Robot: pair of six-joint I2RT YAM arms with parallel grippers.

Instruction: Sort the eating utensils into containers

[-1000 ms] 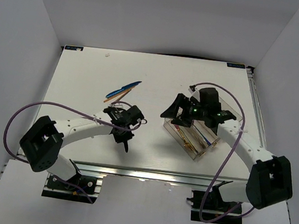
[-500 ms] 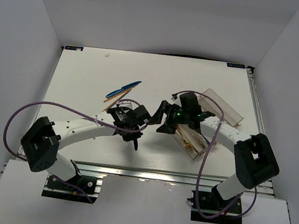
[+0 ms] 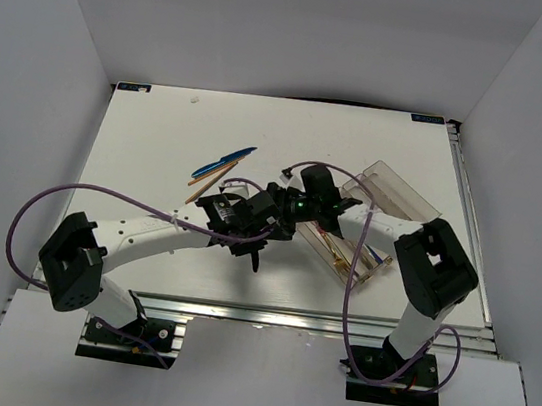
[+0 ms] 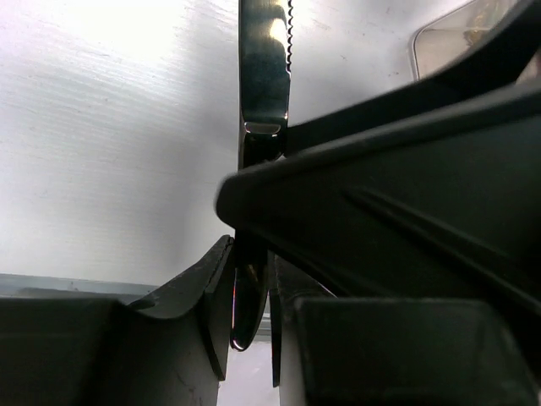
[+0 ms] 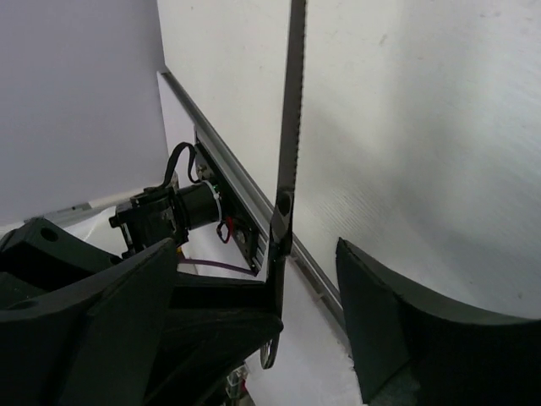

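White tabletop (image 3: 159, 137), white walls (image 3: 275, 32) all round. Hard to pick out the serrated knife (image 4: 264, 59) from above, lost in the black tangle mid-table. Tip cut off at the top edge of both wrist views. Pinched tight at the handle by the left gripper (image 4: 249, 288). Flanked by the right gripper (image 5: 258, 249), fingers (image 5: 397, 338) spread wide, not clamping. Just right of them, smoky tray (image 3: 367, 275) holding gold pieces (image 3: 339, 258).

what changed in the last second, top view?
The right tool swung left, off the tray, to meet the left tool, which edged right, still shut on the knife. The right tool is open, with the handle between its sides. The tray and the loose utensils stayed put.
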